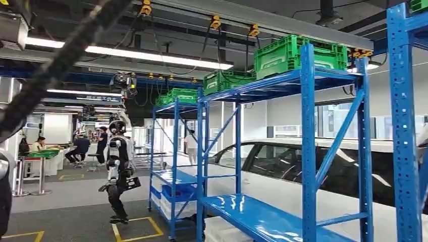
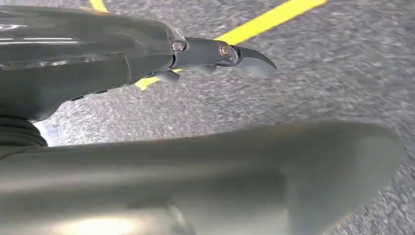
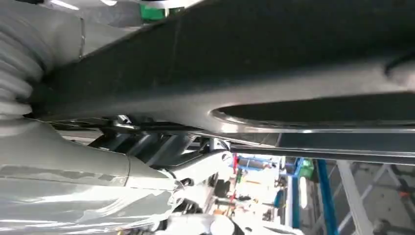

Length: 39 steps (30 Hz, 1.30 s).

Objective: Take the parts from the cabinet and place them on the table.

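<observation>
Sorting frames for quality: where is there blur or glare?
Head view: sharp, with glare streaks on the nearest blue shelf and bright ceiling lights. Left wrist view: the left hand is close and soft, the floor smeared. Right wrist view: the right hand has glare patches; the background is overexposed.

Glossy blue metal cabinet, green plastic crates, rough floor.

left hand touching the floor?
Apart. The left wrist view shows the left robot hand hanging above the grey floor with nothing in it.
</observation>
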Each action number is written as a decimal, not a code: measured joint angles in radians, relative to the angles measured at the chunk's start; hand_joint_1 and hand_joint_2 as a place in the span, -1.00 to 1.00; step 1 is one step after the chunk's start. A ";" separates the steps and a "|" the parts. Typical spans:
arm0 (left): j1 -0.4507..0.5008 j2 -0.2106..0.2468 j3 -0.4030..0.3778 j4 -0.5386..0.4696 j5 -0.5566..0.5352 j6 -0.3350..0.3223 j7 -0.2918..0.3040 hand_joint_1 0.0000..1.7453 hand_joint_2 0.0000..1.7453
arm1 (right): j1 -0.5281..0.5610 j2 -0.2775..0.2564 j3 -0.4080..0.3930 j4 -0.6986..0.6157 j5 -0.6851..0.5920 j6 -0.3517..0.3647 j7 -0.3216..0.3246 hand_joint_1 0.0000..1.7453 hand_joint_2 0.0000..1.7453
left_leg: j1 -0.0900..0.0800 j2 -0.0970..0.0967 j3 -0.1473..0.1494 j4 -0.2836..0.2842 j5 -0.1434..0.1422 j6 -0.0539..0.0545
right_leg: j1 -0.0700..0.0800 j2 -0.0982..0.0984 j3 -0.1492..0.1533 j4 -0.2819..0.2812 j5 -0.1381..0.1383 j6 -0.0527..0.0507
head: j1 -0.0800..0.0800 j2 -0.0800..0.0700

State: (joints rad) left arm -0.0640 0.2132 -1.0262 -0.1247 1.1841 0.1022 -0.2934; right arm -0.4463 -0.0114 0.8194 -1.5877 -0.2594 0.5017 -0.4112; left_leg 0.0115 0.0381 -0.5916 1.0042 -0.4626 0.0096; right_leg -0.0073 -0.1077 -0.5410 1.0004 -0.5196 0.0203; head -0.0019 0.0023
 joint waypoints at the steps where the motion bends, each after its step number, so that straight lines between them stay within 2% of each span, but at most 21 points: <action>1: -0.001 0.000 -0.001 0.000 0.000 0.000 -0.003 -1.00 1.00 | 0.000 0.001 0.000 -0.001 0.002 -0.001 -0.001 1.00 1.00 | 0.001 -0.009 -0.002 0.000 0.002 0.004 | -0.003 0.054 -0.006 0.023 -0.021 0.003 | 0.000 0.000; 2: -0.006 0.002 -0.003 0.000 0.000 0.000 -0.008 -1.00 1.00 | 0.002 0.001 -0.001 -0.002 0.003 -0.002 -0.005 1.00 1.00 | 0.002 -0.019 -0.003 0.000 0.004 0.010 | -0.004 0.087 -0.033 0.089 -0.064 0.003 | 0.000 0.000; 4: -0.009 0.002 -0.006 0.000 0.001 -0.001 -0.015 -1.00 1.00 | 0.017 0.000 -0.002 -0.002 0.006 -0.002 -0.008 1.00 1.00 | 0.000 -0.045 -0.004 0.000 0.005 0.014 | -0.004 0.101 -0.107 0.255 -0.137 0.005 | 0.000 0.000; 6: -0.008 0.003 -0.006 0.000 0.008 -0.001 -0.018 -1.00 1.00 | 0.029 0.000 -0.002 -0.002 0.017 -0.004 -0.009 1.00 1.00 | -0.005 -0.071 -0.003 0.001 0.005 0.015 | -0.003 0.104 -0.143 0.322 -0.136 0.002 | 0.000 0.000; 9: -0.009 0.006 -0.008 0.000 0.015 0.000 -0.021 -1.00 1.00 | 0.034 0.000 -0.001 -0.009 0.034 -0.011 -0.014 1.00 1.00 | -0.008 -0.112 0.001 0.002 0.006 0.015 | 0.001 0.130 -0.047 0.102 0.001 -0.016 | 0.000 0.000; 10: -0.008 0.005 -0.008 0.000 0.018 0.000 -0.022 -1.00 1.00 | 0.036 0.000 -0.001 -0.012 0.037 -0.015 -0.018 1.00 1.00 | -0.005 -0.122 -0.001 0.002 0.006 0.014 | 0.001 0.180 -0.020 0.030 0.027 -0.026 | 0.000 0.000; 11: -0.012 0.006 -0.009 0.000 0.018 0.000 -0.023 -1.00 1.00 | 0.041 0.000 -0.001 -0.014 0.040 -0.019 -0.023 1.00 1.00 | -0.009 -0.133 -0.008 0.006 0.010 0.009 | -0.004 0.209 -0.016 0.017 0.026 -0.031 | 0.000 0.000; 14: -0.002 0.007 -0.011 0.000 0.019 0.000 -0.018 -1.00 1.00 | 0.052 -0.001 -0.001 -0.019 0.045 -0.023 -0.028 1.00 1.00 | 0.003 -0.165 -0.023 0.001 0.020 -0.010 | 0.003 0.176 -0.013 0.007 0.021 -0.031 | 0.000 0.000; 15: 0.000 0.011 -0.012 0.002 0.019 0.000 -0.016 -1.00 1.00 | 0.054 0.000 -0.001 -0.021 0.046 -0.023 -0.030 1.00 1.00 | -0.002 -0.171 -0.024 0.003 0.019 -0.013 | -0.008 0.160 -0.010 -0.006 0.025 -0.035 | 0.000 0.000; 17: 0.000 0.009 -0.013 0.002 0.019 0.000 -0.016 -1.00 1.00 | 0.058 0.000 -0.001 -0.024 0.050 -0.023 -0.033 1.00 1.00 | -0.004 -0.081 -0.051 0.064 -0.033 -0.023 | -0.010 0.134 -0.005 -0.011 0.028 -0.042 | 0.002 0.000; 19: -0.008 0.009 -0.013 0.002 0.019 0.001 -0.018 -1.00 1.00 | 0.066 -0.005 -0.001 -0.024 0.056 -0.022 -0.033 1.00 1.00 | 0.005 -0.055 -0.127 0.226 -0.111 -0.035 | -0.008 0.100 -0.007 -0.011 0.028 -0.043 | 0.002 0.000; 21: -0.006 0.006 -0.013 0.002 0.019 0.000 -0.020 -1.00 1.00 | 0.074 -0.009 0.000 -0.023 0.060 -0.021 -0.033 1.00 1.00 | 0.014 -0.049 -0.160 0.307 -0.126 -0.045 | -0.009 0.073 -0.007 -0.011 0.027 -0.041 | 0.002 0.000; 22: -0.004 0.004 -0.014 0.002 0.020 0.000 -0.020 -1.00 1.00 | 0.076 -0.011 0.000 -0.023 0.061 -0.020 -0.034 1.00 1.00 | 0.018 -0.045 -0.141 0.276 -0.101 -0.049 | -0.009 0.061 -0.007 -0.010 0.025 -0.039 | 0.002 0.000; 24: -0.002 0.004 -0.014 0.002 0.020 0.002 -0.020 -1.00 1.00 | 0.080 -0.014 0.000 -0.024 0.062 -0.020 -0.038 1.00 1.00 | 0.023 -0.025 -0.046 0.106 -0.018 -0.054 | -0.013 0.038 -0.001 -0.009 0.020 -0.030 | 0.002 0.000; 25: -0.003 0.003 -0.014 0.002 0.021 0.002 -0.020 -1.00 1.00 | 0.083 -0.016 0.000 -0.024 0.064 -0.020 -0.040 1.00 1.00 | 0.022 0.016 0.002 0.021 0.005 -0.055 | -0.011 0.030 0.004 -0.007 0.015 -0.022 | 0.002 0.000; 26: -0.008 0.002 -0.014 0.002 0.021 0.002 -0.020 -1.00 1.00 | 0.085 -0.019 -0.001 -0.025 0.068 -0.021 -0.043 1.00 1.00 | 0.008 0.029 0.008 0.004 -0.009 -0.049 | -0.003 0.022 0.003 -0.003 0.011 -0.014 | 0.002 0.000; 30: 0.001 -0.003 -0.014 0.002 0.031 0.002 -0.016 -1.00 1.00 | 0.090 -0.027 0.001 -0.026 0.079 -0.020 -0.049 1.00 1.00 | 0.005 -0.007 -0.002 0.008 -0.007 -0.012 | -0.009 -0.008 0.013 -0.009 0.009 0.009 | 0.002 0.000; 32: 0.001 -0.005 -0.014 0.002 0.031 0.002 -0.014 -1.00 1.00 | 0.090 -0.029 0.000 -0.029 0.080 -0.020 -0.051 1.00 1.00 | 0.009 -0.021 -0.002 0.006 -0.003 0.000 | -0.014 0.071 -0.005 0.042 -0.041 0.014 | 0.002 0.000; 35: -0.004 -0.006 -0.014 0.002 0.040 0.002 -0.014 -1.00 1.00 | 0.096 -0.040 0.000 -0.031 0.080 -0.019 -0.051 1.00 1.00 | 0.001 -0.056 -0.002 0.007 -0.002 0.011 | -0.008 0.101 -0.118 0.290 -0.149 0.009 | 0.002 0.000; 37: -0.003 -0.007 -0.014 0.002 0.043 0.002 -0.014 -1.00 1.00 | 0.098 -0.042 0.000 -0.031 0.081 -0.018 -0.051 1.00 1.00 | -0.006 -0.083 -0.001 0.007 -0.002 0.013 | -0.003 0.104 -0.136 0.307 -0.121 -0.001 | 0.002 0.000; 39: -0.003 -0.007 -0.014 0.002 0.051 0.002 -0.014 -1.00 1.00 | 0.095 -0.042 -0.001 -0.032 0.082 -0.015 -0.051 1.00 1.00 | -0.012 -0.113 0.003 0.007 -0.002 0.014 | 0.005 0.120 -0.071 0.147 -0.019 -0.019 | 0.002 0.000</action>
State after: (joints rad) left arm -0.0673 0.2064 -1.0399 -0.1228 1.2348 0.1045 -0.3079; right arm -0.3515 -0.0538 0.8183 -1.6197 -0.1774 0.4864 -0.4623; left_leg -0.0003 -0.0750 -0.5890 1.0115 -0.4642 0.0233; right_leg -0.0021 0.0128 -0.6115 1.1479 -0.5383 0.0010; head -0.0004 0.0023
